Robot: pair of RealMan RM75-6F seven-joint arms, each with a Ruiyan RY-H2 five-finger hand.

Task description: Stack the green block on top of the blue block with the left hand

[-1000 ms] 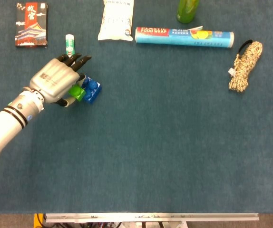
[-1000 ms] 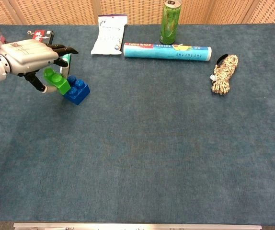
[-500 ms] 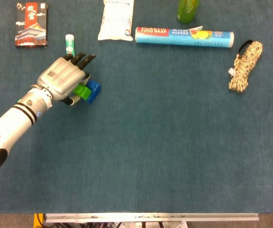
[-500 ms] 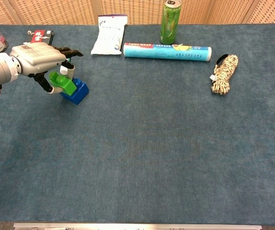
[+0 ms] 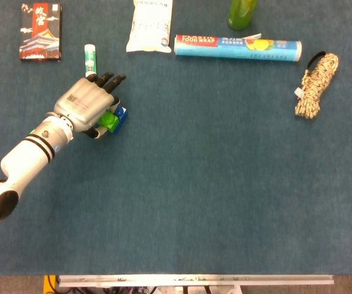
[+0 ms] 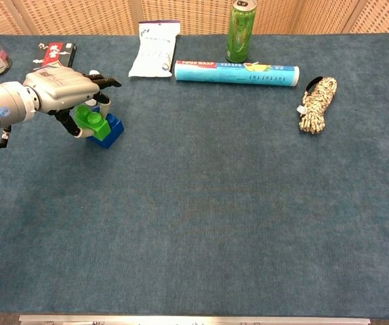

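Note:
My left hand (image 5: 85, 108) (image 6: 64, 91) holds the green block (image 5: 108, 120) (image 6: 90, 121) between thumb and fingers. The green block sits against the top of the blue block (image 5: 119, 116) (image 6: 110, 130), which rests on the blue table cloth at the left. In the head view the hand covers most of both blocks. I cannot tell whether the studs are seated. My right hand shows in neither view.
A white-capped glue stick (image 5: 90, 57) lies just beyond the hand. A red box (image 5: 40, 22), a white pouch (image 5: 149, 24), a green can (image 6: 240, 22), a food-wrap roll (image 5: 238, 47) and a rope bundle (image 5: 316, 84) line the far side.
My left hand has carried the green block right and down, from beside the blue block to on top of it. The blue block has hardly shifted.

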